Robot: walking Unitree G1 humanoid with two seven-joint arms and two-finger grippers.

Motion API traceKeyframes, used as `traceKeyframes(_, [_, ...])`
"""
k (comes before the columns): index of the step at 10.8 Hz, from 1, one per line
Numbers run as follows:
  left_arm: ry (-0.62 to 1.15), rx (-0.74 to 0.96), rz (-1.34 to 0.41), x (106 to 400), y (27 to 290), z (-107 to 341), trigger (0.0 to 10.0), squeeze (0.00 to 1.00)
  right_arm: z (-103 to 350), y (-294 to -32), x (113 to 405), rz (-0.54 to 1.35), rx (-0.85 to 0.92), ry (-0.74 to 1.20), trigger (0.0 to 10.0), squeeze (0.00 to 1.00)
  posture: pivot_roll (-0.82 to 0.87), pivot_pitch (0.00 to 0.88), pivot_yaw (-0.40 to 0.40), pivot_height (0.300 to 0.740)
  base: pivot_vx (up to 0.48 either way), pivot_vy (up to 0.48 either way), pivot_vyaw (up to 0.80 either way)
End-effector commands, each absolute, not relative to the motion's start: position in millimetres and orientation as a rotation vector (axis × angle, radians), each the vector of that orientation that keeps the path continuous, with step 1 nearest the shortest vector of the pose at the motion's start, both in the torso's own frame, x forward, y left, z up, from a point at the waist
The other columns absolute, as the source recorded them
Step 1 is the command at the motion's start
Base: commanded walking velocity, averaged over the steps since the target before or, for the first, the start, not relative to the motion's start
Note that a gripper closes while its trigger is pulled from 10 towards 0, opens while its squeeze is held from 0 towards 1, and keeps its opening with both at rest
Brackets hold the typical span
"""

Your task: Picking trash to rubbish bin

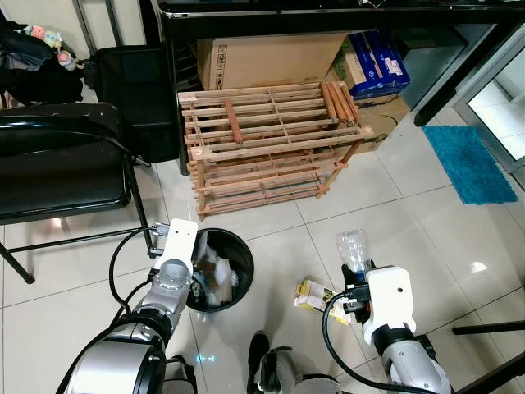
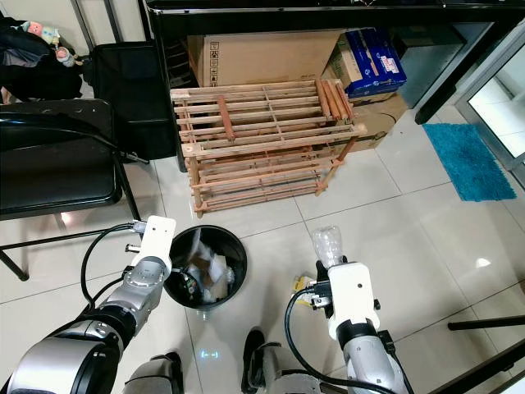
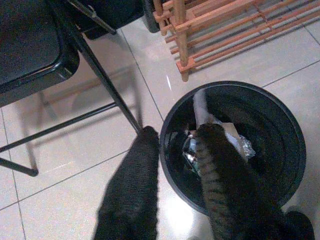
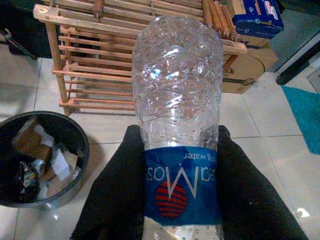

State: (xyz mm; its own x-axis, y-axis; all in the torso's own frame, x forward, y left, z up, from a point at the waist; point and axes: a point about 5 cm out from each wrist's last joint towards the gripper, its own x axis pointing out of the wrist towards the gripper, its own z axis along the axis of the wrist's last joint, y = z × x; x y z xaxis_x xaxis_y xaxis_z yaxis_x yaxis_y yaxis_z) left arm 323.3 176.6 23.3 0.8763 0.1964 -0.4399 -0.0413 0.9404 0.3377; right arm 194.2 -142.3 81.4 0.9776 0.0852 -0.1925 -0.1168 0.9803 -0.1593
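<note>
The right gripper [image 4: 175,200] clasps a clear plastic bottle [image 4: 177,100] with a blue label, its two black fingers pressed against either side, above the tiled floor [image 1: 394,205] to the right of the bin [image 1: 217,271]. The left gripper [image 3: 175,150] is spread apart at the black bin's rim, one finger outside the wall and one inside, over paper and foil scraps. A yellow carton [image 1: 314,295] lies on the floor between bin and right arm. A wooden rack [image 1: 271,139] stands behind the bin, a black folding chair [image 1: 57,164] to the left.
</note>
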Motion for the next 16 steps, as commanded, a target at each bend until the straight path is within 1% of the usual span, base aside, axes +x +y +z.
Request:
traceKeyframes(1, [0.504,0.326,0.13,321,173,20,10.0,1.0,82,-150,191,0.082,-0.186,0.201,10.0,0.0,-0.07,0.27,-0.193,0.74,0.0,0.0,0.0])
traceKeyframes(5, [0.487,0.314,0.137,323,172,22,10.0,1.0,82,-151,194,0.087,-0.189,0.197,10.0,0.0,-0.06,0.264,-0.194,0.74,0.0,0.0,0.0])
traceKeyframes(7, [0.469,0.274,0.148,321,169,21,10.0,1.0,80,-147,205,0.123,-0.193,0.189,10.0,0.0,-0.01,0.265,-0.195,0.74,0.0,0.0,0.0])
traceKeyframes(9, [0.452,0.213,0.12,309,159,10,10.0,1.0,74,-145,226,0.179,-0.212,0.19,10.0,0.0,0.06,0.28,-0.2,0.74,0.0,0.0,0.0])
traceKeyframes(11, [0.406,0.184,0.04,301,145,8,10.0,1.0,68,-146,250,0.222,-0.234,0.19,10.0,0.0,0.15,0.3,-0.21,0.74,0.0,0.0,0.0])
traceKeyframes(12, [0.396,0.17,-0.015,292,138,7,10.0,1.0,62,-142,266,0.26,-0.25,0.198,10.0,0.0,0.2,0.311,-0.216,0.74,0.0,0.0,0.0])
traceKeyframes(14, [0.362,0.183,-0.049,277,141,12,10.0,1.0,53,-136,282,0.309,-0.271,0.218,10.0,0.0,0.26,0.325,-0.221,0.74,0.0,0.0,0.0])
traceKeyframes(16, [0.41,0.208,-0.067,251,161,25,10.0,1.0,40,-126,294,0.367,-0.285,0.256,10.0,0.0,0.37,0.364,-0.225,0.74,0.0,0.0,0.0])
